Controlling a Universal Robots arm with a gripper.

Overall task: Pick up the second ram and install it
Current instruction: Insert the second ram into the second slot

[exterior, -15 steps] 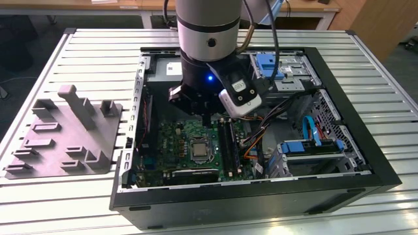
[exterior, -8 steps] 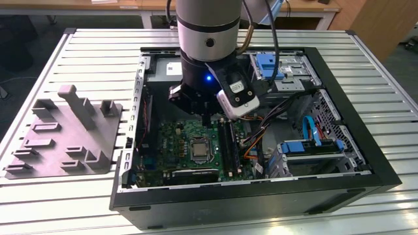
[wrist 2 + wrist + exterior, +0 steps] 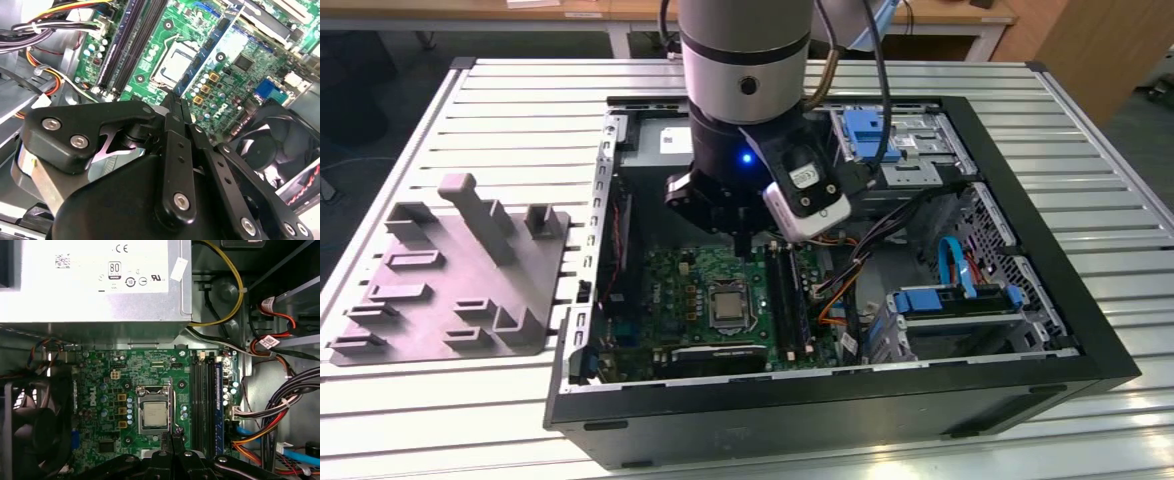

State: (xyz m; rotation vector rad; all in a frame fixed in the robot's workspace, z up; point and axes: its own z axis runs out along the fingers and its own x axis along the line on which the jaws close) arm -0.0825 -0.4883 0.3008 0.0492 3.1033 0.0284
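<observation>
table: slatted aluminium top | behind: wooden desk, wooden cabinet | floor: dark grey

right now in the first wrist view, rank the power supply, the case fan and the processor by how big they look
1. power supply, clearly largest
2. case fan, though the picture's edge cuts it off and it may sit nearer the camera
3. processor, smallest
</observation>
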